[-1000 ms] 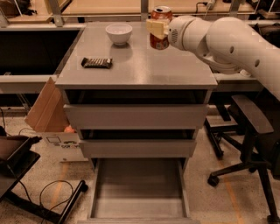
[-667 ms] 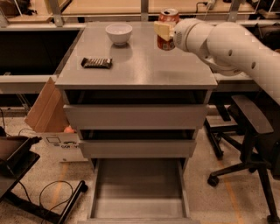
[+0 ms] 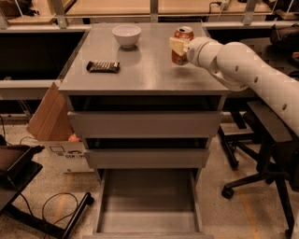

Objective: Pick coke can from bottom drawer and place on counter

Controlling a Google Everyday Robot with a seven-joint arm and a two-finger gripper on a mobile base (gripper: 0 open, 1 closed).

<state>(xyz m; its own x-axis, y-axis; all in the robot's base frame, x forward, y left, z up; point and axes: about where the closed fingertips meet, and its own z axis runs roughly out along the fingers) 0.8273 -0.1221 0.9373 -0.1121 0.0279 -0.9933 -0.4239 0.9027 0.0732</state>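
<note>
The grey bottom drawer [image 3: 147,205], with its long flat floor and low side walls, stands pulled out at the foot of the cabinet, and no can lies on the floor that shows. The two wider grey drawers above it are closed.

On the broad, slightly glossy grey counter [image 3: 145,77], a flat dark snack-bar wrapper [image 3: 103,66] lies towards the left edge. Further back and to the right, the robot's white arm [image 3: 252,70] reaches in from the right. Its two-finger gripper [image 3: 180,46] pinches the small red-orange coke can [image 3: 183,33], silver lid up. One pale finger [image 3: 176,45] lies across the can's side.

Over the past second the can has travelled a little to the right and sunk towards the slab. Its base is still above the surface, not yet touching it.

That puts the job near its end: the fetch from the drawer looks done, and only setting the can down and letting go seem to remain. A round white bowl [image 3: 126,35] sits behind, well apart from the can, with the pale wooden bench [image 3: 112,7] beyond.
</note>
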